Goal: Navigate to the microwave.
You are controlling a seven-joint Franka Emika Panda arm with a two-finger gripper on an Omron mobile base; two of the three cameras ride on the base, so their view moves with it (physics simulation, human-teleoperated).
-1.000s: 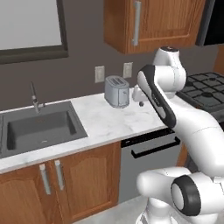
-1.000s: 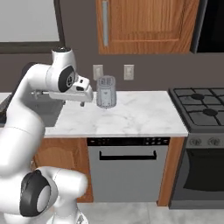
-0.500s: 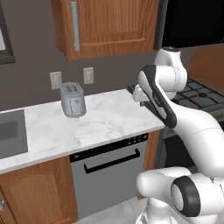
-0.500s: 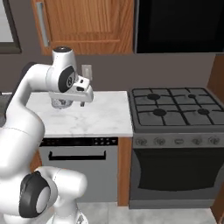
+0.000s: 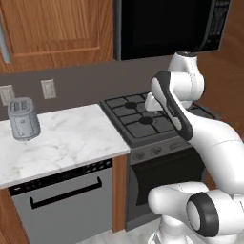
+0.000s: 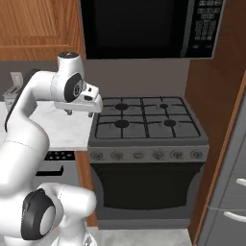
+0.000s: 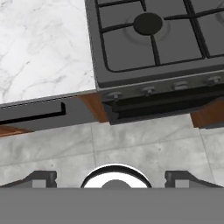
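Microwave (image 6: 139, 29) above stove (image 6: 146, 120), top cropped. Gripper (image 7: 111, 177) spread wide, holding nothing, fingertips barely visible. Toaster (image 5: 24, 119) on counter (image 5: 62, 143).

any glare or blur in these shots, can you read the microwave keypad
Left base view: sharp, flat light, the microwave door is plain black with no glare, keypad cut at the edge. Right base view: sharp, keypad buttons show as small light squares but too small to read. Hand view: crisp stove and marble counter, soft shadow under the counter edge.
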